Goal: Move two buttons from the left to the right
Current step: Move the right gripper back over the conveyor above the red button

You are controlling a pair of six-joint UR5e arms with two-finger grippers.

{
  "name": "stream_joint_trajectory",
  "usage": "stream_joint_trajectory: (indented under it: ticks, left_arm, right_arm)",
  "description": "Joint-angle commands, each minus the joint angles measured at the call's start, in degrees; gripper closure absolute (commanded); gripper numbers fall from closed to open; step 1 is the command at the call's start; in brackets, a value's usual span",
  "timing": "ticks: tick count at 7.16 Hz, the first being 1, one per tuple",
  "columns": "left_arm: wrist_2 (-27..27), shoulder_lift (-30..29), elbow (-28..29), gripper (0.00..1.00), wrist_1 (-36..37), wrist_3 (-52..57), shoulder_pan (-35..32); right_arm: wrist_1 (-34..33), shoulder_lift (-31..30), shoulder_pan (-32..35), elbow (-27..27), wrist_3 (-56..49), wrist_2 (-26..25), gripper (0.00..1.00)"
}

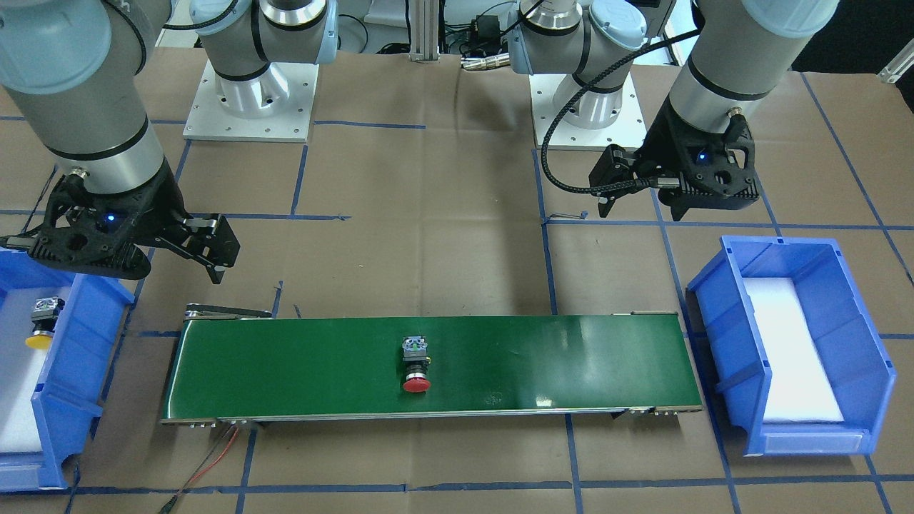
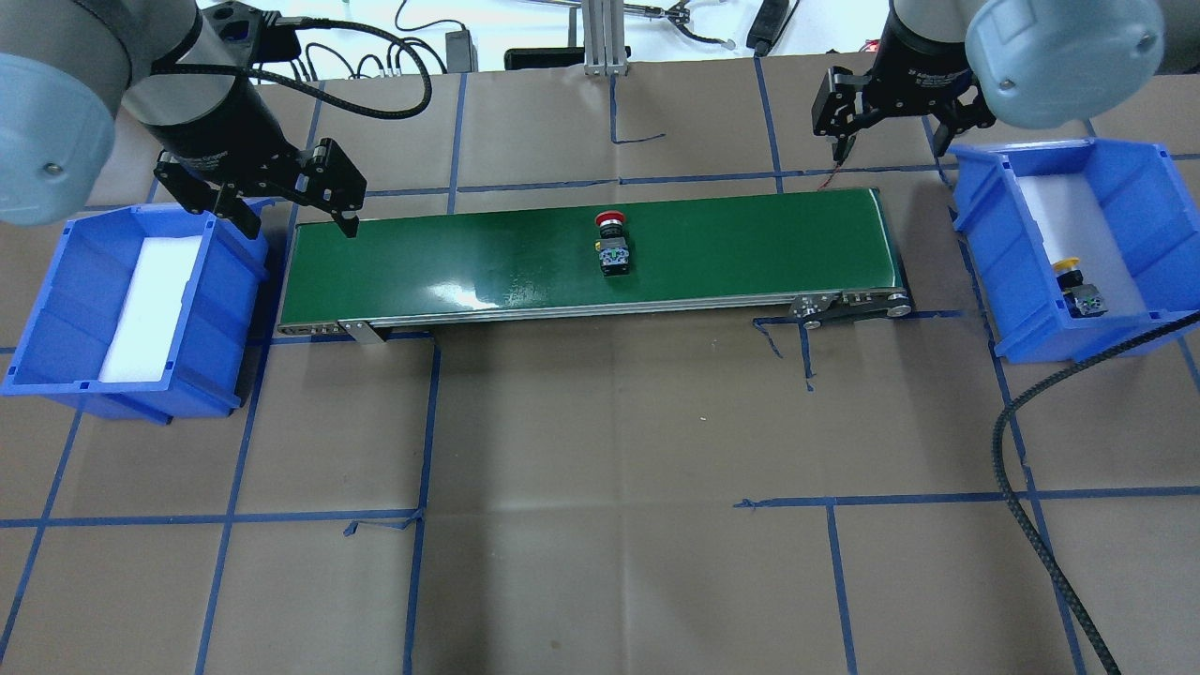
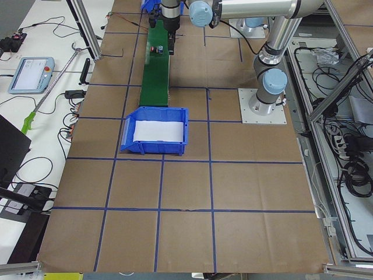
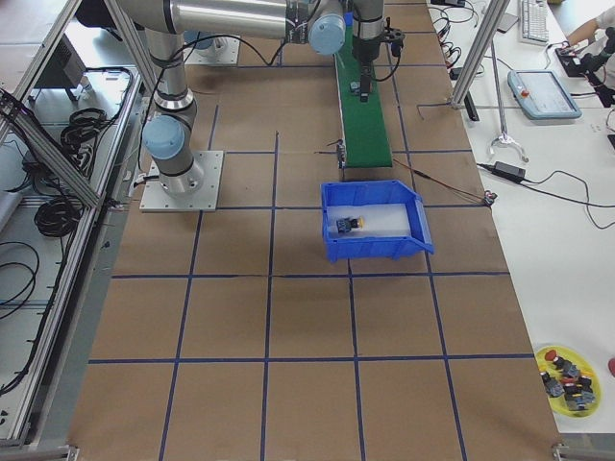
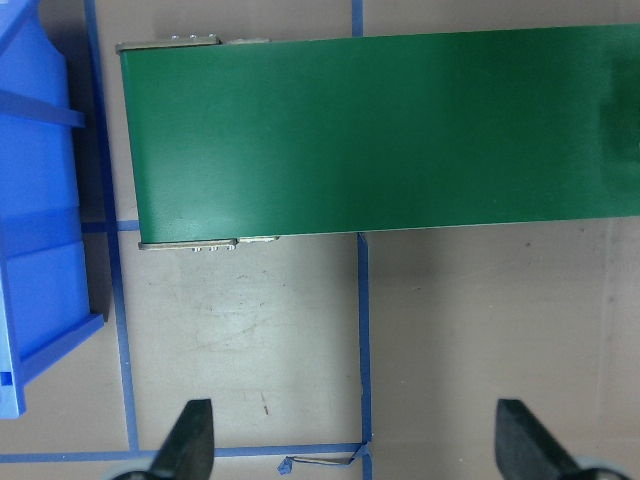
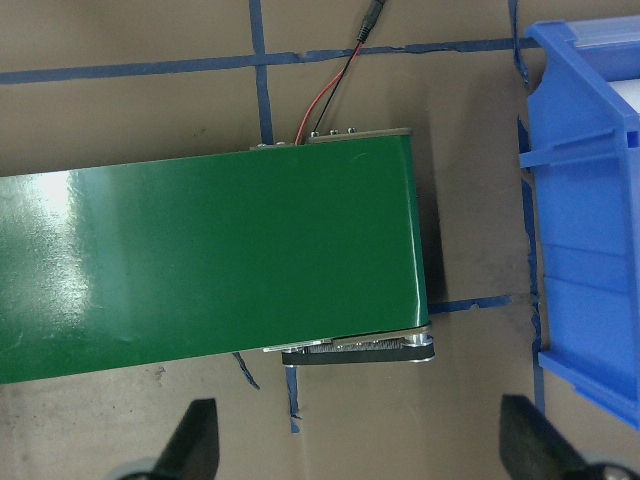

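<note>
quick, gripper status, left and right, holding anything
Left gripper: open, holding nothing.
Right gripper: open, holding nothing.

Green belt [image 2: 750, 244], blue bins [image 2: 56, 309]
One red button [image 2: 611, 242], one yellow button [image 2: 1078, 286]; brown table [image 2: 600, 450], blue tape grid [image 2: 187, 518]

**Both arms up, jaws spread wide**

So the left arm [image 2: 202, 112] reaches out with its wrist bent over, and the left gripper [image 5: 358, 445] points straight down with its fingers [image 5: 192, 440] spread about as wide as they go. The right arm [image 2: 1050, 56] is pretty much the mirror pose. The right gripper [image 6: 362, 445] faces down too, fingers [image 6: 198, 440] just as far apart. The two grippers hang in the air, well apart from each other. Each wrist shows a little blue light [image 1: 702, 153] in the front view.
</note>
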Motion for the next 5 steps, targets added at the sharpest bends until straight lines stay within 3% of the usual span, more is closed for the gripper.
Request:
stream_joint_trajectory:
  ticks: [1, 5]
  left_arm:
    - [0.00, 0.00, -0.06, 0.01, -0.05, 0.01, 0.00]
    - [0.00, 0.00, -0.07, 0.01, -0.05, 0.01, 0.00]
  right_arm:
    - [0.09, 0.21, 0.19, 0.09, 0.06, 0.10, 0.01]
    - [-0.87, 0.83, 0.19, 1.83, 0.15, 0.54, 0.01]
